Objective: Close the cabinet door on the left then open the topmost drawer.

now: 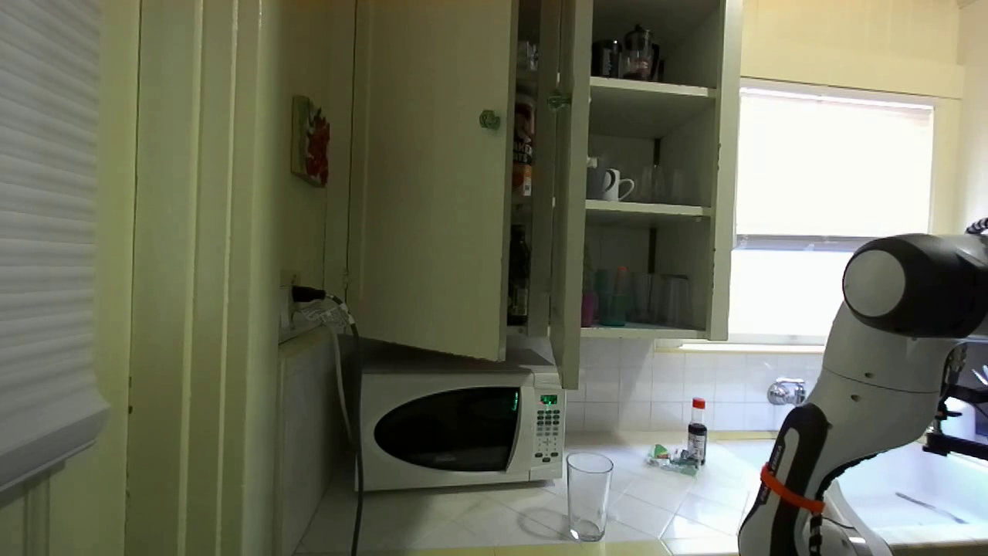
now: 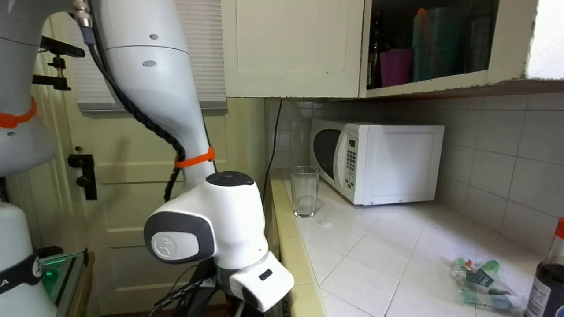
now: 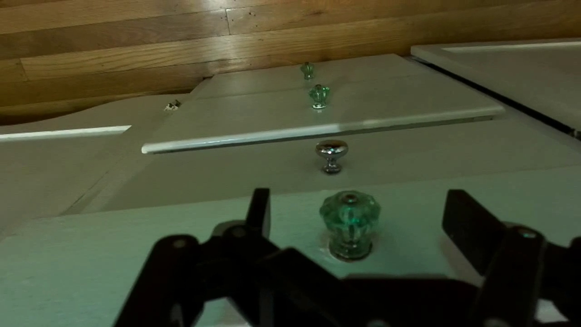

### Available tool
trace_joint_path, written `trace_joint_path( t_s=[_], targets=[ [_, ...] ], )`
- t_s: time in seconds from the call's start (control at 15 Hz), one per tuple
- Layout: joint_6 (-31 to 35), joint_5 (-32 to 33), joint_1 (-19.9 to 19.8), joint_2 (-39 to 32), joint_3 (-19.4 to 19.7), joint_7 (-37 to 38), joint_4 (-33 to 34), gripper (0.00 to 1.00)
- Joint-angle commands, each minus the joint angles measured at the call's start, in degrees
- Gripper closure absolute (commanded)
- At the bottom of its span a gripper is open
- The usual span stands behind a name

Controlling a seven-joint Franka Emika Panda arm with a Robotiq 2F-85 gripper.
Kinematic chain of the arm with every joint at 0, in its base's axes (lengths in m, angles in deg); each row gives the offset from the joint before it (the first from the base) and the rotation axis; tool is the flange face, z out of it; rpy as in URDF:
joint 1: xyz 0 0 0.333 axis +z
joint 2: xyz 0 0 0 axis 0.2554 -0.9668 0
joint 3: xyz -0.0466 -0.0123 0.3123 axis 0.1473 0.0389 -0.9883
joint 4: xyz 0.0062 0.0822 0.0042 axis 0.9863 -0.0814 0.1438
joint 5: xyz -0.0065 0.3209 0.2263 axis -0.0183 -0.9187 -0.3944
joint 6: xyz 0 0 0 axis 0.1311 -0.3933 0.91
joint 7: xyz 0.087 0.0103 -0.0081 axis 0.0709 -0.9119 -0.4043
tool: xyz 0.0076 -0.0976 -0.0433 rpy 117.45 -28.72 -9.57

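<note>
In the wrist view a green glass knob point(image 3: 349, 222) sits on the topmost drawer's pale front point(image 3: 91, 254). My gripper point(image 3: 358, 193) is open around this knob, one dark finger on each side with a gap to the glass. Both exterior views leave the fingers hidden or out of frame; the white hand point(image 2: 260, 281) shows low beside the counter edge. In an exterior view the left upper cabinet door point(image 1: 432, 177) hangs slightly ajar. Whether that is the task's cabinet door, I cannot tell.
Lower on the same front are a chrome knob point(image 3: 332, 154) and a protruding panel point(image 3: 254, 113) with a green knob point(image 3: 319, 95). Another upper cabinet door point(image 1: 571, 193) is swung outward. A tall glass point(image 2: 305, 191) stands near the counter's front edge point(image 2: 295, 255), by the microwave point(image 2: 396, 163).
</note>
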Motion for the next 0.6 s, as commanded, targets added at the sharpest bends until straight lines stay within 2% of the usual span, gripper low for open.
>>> trace_joint_path(
  t_s=[0.0, 0.2, 0.47, 0.53],
  targets=[
    [-0.98, -2.04, 0.65, -1.60, -0.08, -0.22, 1.23, 0.31],
    [-0.72, -2.82, 1.15, -2.19, 0.20, 0.15, 1.81, 0.56],
    [-0.64, -3.81, 1.13, -2.69, 0.49, 0.34, 2.63, 0.63],
    [-0.52, -3.93, 1.21, -2.86, 0.64, 0.33, 2.80, 0.58]
  ],
)
